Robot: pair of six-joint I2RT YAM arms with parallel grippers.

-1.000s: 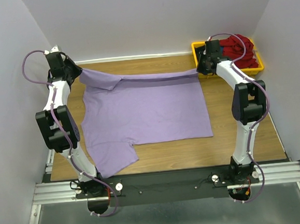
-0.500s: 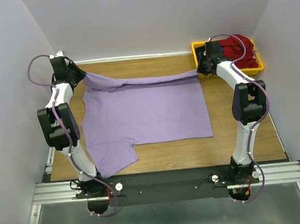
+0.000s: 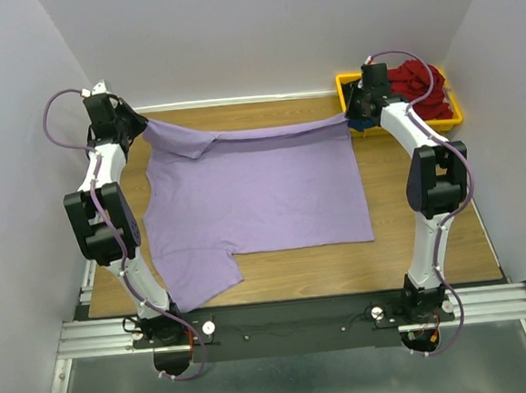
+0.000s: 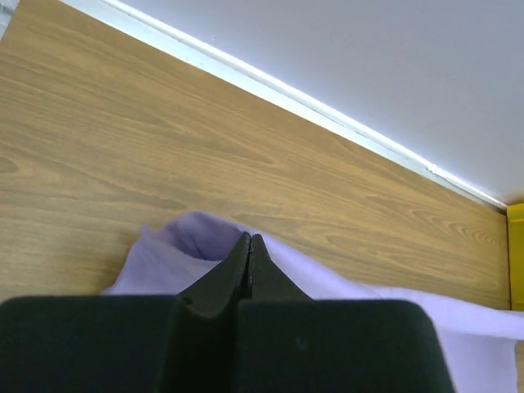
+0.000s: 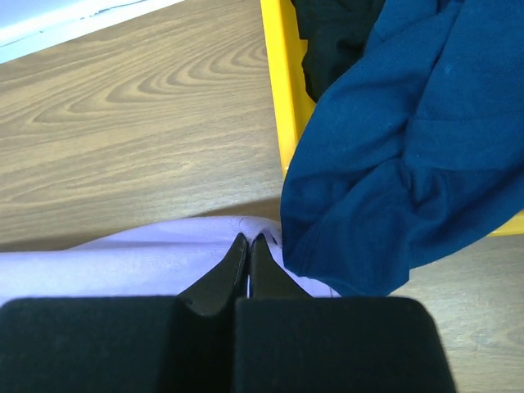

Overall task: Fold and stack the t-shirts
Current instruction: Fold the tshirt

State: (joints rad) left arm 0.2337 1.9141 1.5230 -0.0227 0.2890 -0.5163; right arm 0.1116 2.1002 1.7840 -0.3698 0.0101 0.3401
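The purple shirt point(image 3: 254, 197) lies spread across the tabletop point(image 3: 352, 233). Most of it is flat on the wood, with one sleeve reaching toward the near left edge. Its far edge is lifted off the wood and stretched in a sagging line between the two grippers.

The left gripper point(image 4: 248, 239) is at the far left corner of the tabletop. Its jaws are pressed fully together, and a fold of the purple cloth is pinched at the tips. The cloth bunches up around the tips, and the hem runs off to the right.

The right gripper point(image 5: 248, 240) is at the far right, just beside the yellow bin point(image 5: 281, 90). Its jaws are likewise clamped tight, holding the other end of the raised purple edge. From the wrist camera the pale cloth shows on both sides of the tips.

The bin stands in the far right corner of the tabletop. A blue shirt point(image 5: 409, 139) spills over its near wall and droops down close to the right gripper's tips, where it overlaps the corner of the purple cloth. A black shirt point(image 5: 332, 37) lies inside the bin behind the blue one. In the overhead view a red shirt point(image 3: 418, 84) is heaped in the bin.
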